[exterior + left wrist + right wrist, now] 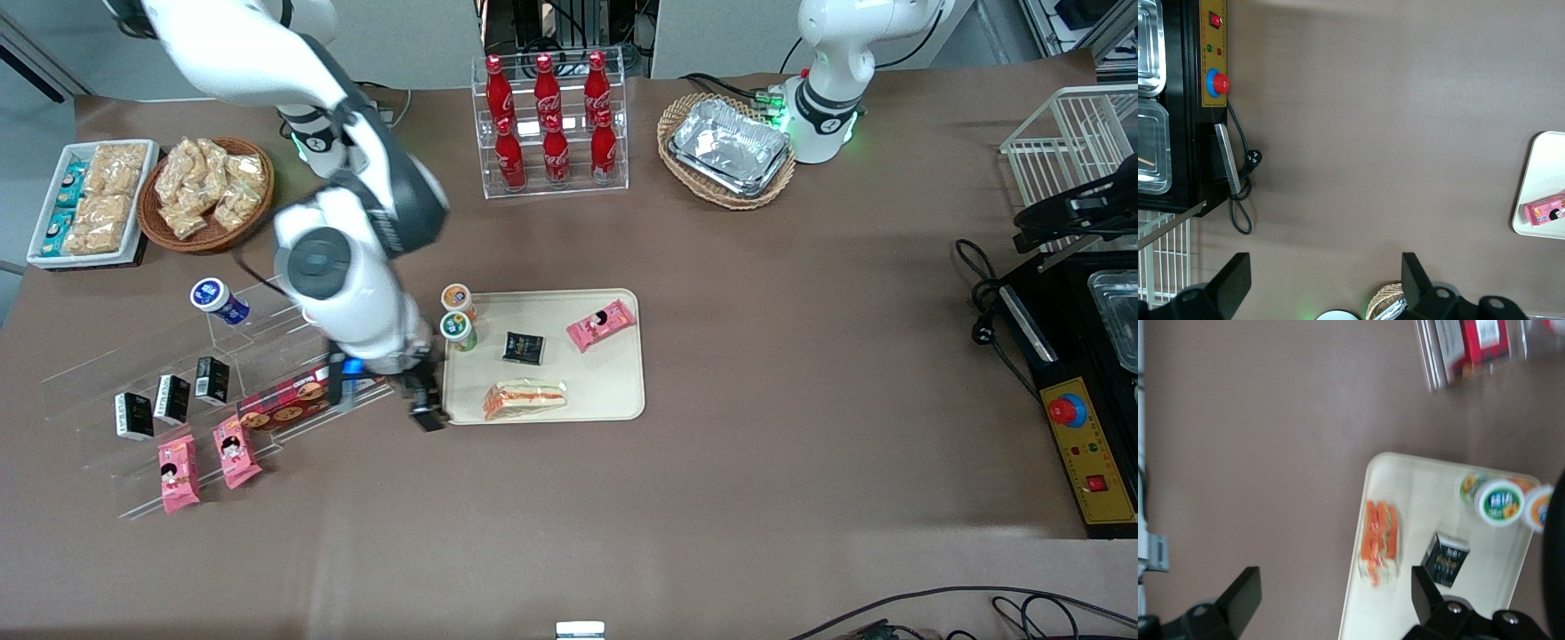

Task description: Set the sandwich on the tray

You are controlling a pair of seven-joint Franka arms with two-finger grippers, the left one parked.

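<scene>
1. Front view: the sandwich (525, 398) lies flat on the tray (613, 369), in the part nearest the camera, close to the rim but inside it. The hand (427, 404) hangs just off the tray's edge at the working arm's end, apart from the sandwich. Placement looks done, judging from how things lie.
2. Front view, risks: two small cups (459, 316) stand at the tray corner right beside the arm, and an acrylic rack with a red biscuit box (286, 402) sits close under the wrist. A careless withdrawal could clip either one. The sandwich's nearness to the rim means a nudge to the tray might tip it over the edge.
3. Right wrist view: the fingers (1238, 597) stand wide apart with nothing between them; the hand is released, holding nothing and touching nothing. Sandwich and a small black packet (1445, 559) lie on the tray below it.
4. Left wrist view: a tray corner with a pink packet (1546, 210) on the brown worktop (1371, 133).
</scene>
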